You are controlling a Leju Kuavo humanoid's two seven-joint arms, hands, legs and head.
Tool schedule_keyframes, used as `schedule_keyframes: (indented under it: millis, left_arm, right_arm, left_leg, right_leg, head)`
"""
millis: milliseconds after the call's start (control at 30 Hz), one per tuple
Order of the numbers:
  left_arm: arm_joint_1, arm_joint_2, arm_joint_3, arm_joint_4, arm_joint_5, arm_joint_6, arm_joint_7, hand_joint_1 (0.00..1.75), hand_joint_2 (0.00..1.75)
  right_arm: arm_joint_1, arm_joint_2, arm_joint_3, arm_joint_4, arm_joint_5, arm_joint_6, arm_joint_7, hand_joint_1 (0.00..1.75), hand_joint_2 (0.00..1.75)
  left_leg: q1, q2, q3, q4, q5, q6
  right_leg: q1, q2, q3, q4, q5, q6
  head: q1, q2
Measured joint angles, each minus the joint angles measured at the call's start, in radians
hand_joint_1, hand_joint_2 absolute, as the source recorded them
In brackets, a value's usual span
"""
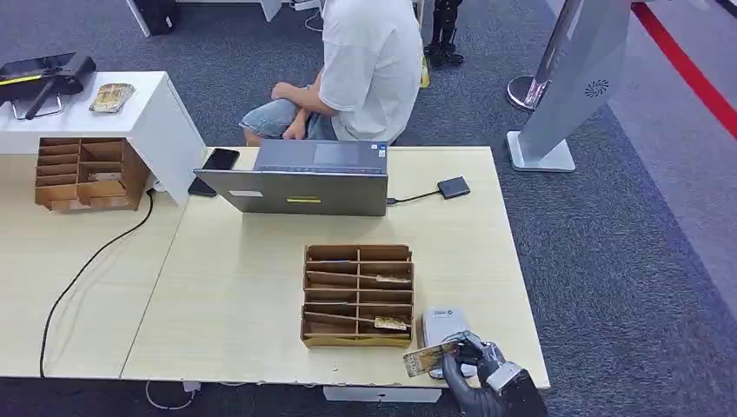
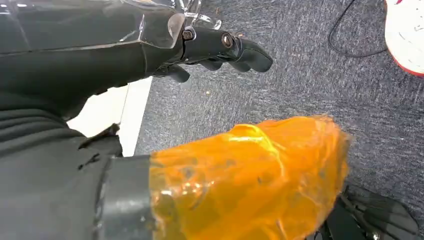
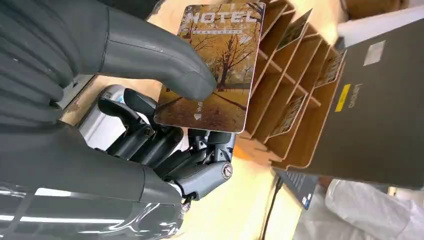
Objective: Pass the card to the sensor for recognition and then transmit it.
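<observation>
From up high, my right hand [image 1: 476, 365] holds a brown hotel card with tree pictures [image 1: 428, 359] just above the small white sensor box [image 1: 445, 327], beside the brown cardboard slot box [image 1: 357, 295]. By my left wrist, my left hand [image 2: 220, 47] hangs over grey carpet [image 2: 310, 80], fingers open, holding nothing. By my right wrist, my thumb [image 3: 165, 62] presses the card [image 3: 220, 65] onto my fingers.

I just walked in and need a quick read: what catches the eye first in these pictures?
The right hand holds a hotel card over the white sensor at the table's near edge, beside a brown divided card box. Across the table, a seated person is behind a grey laptop.
</observation>
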Motion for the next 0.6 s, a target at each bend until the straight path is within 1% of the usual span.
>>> schedule_keyframes:
  millis: [367,600]
  left_arm:
    - [0.000,0.000,0.009,0.000,0.003,0.003,0.000,0.00,0.00]
    - [0.000,-0.002,0.016,0.000,0.001,0.004,0.000,0.00,0.00]
  right_arm:
    - [-0.001,-0.013,-0.001,0.025,0.093,-0.085,0.044,1.75,1.75]
    - [-0.005,-0.014,-0.002,0.038,0.116,-0.099,0.054,1.75,1.75]
  left_leg:
    - [0.000,0.000,0.000,0.000,0.000,0.000]
    - [0.000,0.000,0.000,0.000,0.000,0.000]
  right_leg:
    - [0.000,0.000,0.000,0.000,0.000,0.000]
    - [0.000,0.000,0.000,0.000,0.000,0.000]
  head:
    - [0.000,0.000]
    - [0.000,0.000]
